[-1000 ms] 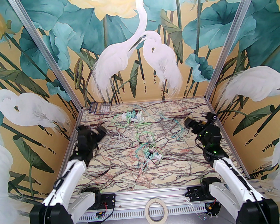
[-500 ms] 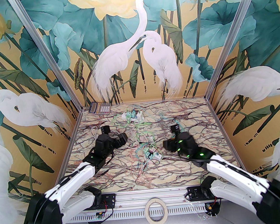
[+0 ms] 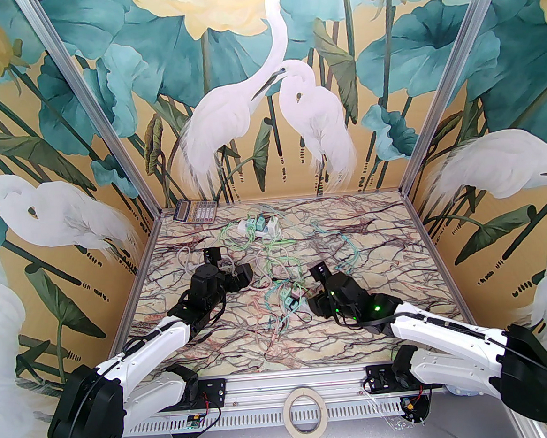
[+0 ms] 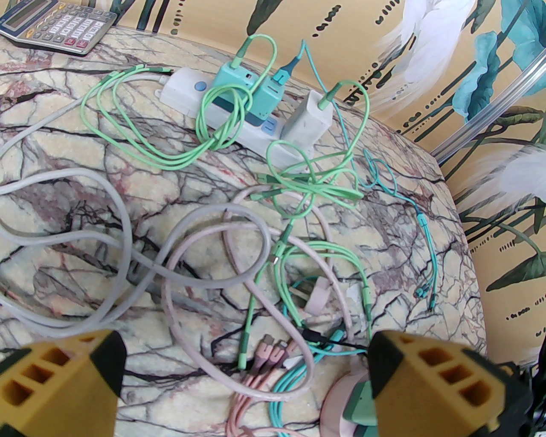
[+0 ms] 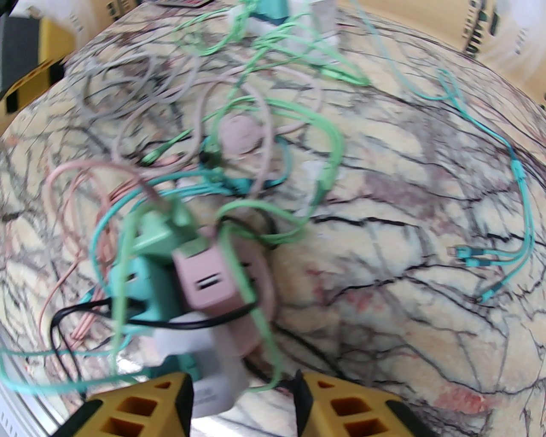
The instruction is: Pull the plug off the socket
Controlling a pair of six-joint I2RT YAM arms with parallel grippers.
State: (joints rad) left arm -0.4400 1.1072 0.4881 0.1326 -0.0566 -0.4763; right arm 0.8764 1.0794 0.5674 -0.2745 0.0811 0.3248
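A pink socket strip lies at the table's middle in a tangle of cables. Green, teal, pink and white plugs are seated in it. The white plug is nearest my right gripper, whose jaws stand half closed around it. The left fingertip touches the plug, while a gap and a green cable separate the right one from it. The right wrist view is blurred. My left gripper hovers wide open over pink and green cables, left of the strip.
A second, white power strip with teal and white chargers lies at the back centre. A calculator sits in the back left corner. Loose grey, pink, green and teal cables cover the middle. A tape roll rests on the front rail.
Both arms swung in from the table's sides toward the middle. My right gripper narrowed from wide open to half closed and came down at the pink strip's white plug. The left gripper stayed open.
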